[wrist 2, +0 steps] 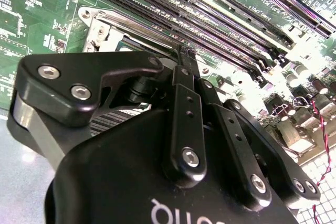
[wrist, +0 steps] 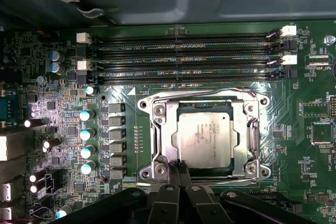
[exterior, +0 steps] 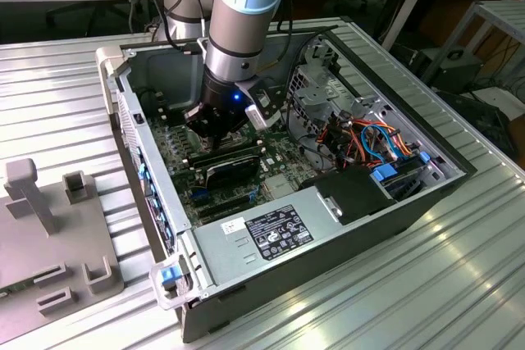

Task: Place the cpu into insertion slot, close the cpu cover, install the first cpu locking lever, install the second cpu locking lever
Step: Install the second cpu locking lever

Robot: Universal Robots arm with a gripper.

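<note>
Item one: the flat square cpu (wrist: 202, 136) with its dull silver-grey metal top. We found it at centre-right of the first wrist view, lying level inside the insertion slot (wrist: 203, 169), the square socket bordered by a silver metal frame. We judged it seated, since its edges ran parallel to the frame on every visible side.

Item two: the cpu cover (wrist: 163, 136), a thin silver metal plate with a large square window. In that same view it lay flat around the chip, the metal top showing through the window. We judged it closed, which is why the chip sat framed rather than bare.

Item three: the black tool (wrist: 181, 167), entering at the lower centre of the first wrist view. Its fingers (wrist: 184, 170) were pressed together with nothing between them, the tips touching the near edge of the cover frame. We took this narrow posture as suited to pushing on thin hardware at that edge, probably a locking lever; we could not make out the levers themselves clearly.

Item four: the long black memory slots (wrist: 181, 56), in the upper half of that view, lying beside the socket and apart from the tool.

Item five: the open grey computer case (exterior: 328, 235), resting on the ribbed metal table (exterior: 426, 293) in the exterior view, with the arm reaching down into it at centre.
</note>
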